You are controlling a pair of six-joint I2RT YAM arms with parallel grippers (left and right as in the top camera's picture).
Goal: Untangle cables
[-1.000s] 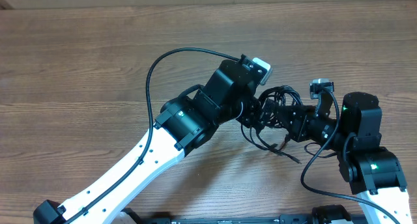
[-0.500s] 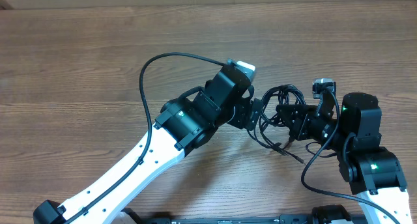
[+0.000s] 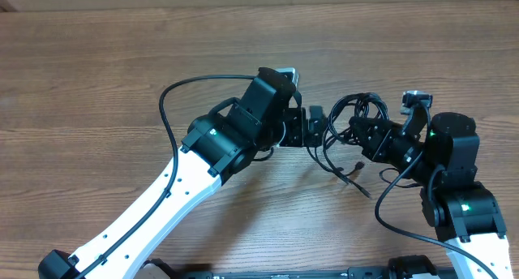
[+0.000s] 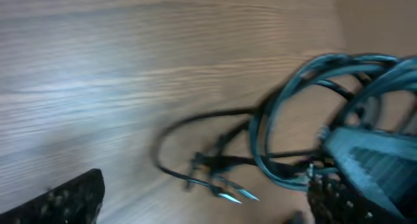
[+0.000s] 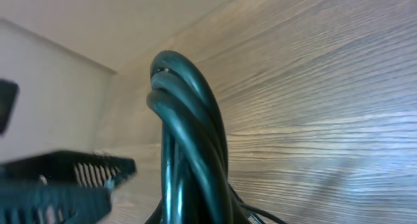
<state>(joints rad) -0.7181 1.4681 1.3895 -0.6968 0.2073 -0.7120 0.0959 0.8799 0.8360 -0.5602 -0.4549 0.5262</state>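
"Cables (image 5: 189,133) first: where do they sit?"

"Bunched at the middle right of the wooden table (image 3: 97,68), between the two arms. Several loops stand up off the wood. A loose tail runs toward the near edge and ends in small plug ends (image 4: 229,195) hanging in the air."

"And the right gripper (image 3: 362,128)?"

"Clenched on the bundle. In its wrist view the dark strands rise in a tight arch right in front of the lens."

"What about the left gripper (image 3: 315,126)?"

"Released — its fingers (image 4: 62,199) stand wide at the bottom corners of its own blurred view, with the cables showing between them. From above it sits just left of the loops — whether a fingertip touches a strand I cannot tell."
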